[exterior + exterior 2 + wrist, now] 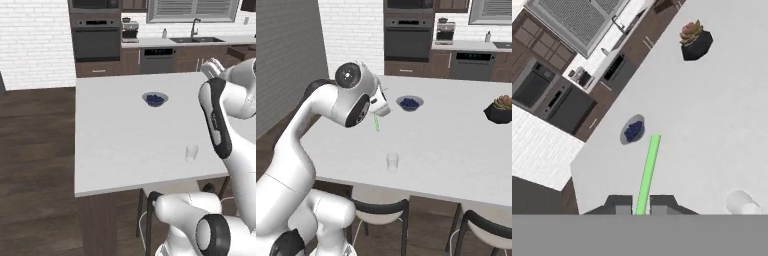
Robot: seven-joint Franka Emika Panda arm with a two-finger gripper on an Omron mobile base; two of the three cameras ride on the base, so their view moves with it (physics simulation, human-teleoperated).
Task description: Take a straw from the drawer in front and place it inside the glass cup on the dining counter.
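One straw (648, 172) clamped in closed hand (641, 204); one glass cup (392, 162), one bowl (409, 103).

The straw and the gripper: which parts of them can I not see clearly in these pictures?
- Straw: its held part is hidden between the fingertips in the hand view, so its bent tip cannot be found.
- Straw in the right base view: just a short green piece hangs below the arm's white wrist.
- Gripper: the picture's bottom edge cuts it off.
- Glass cup: cut off at the bottom of the hand view.
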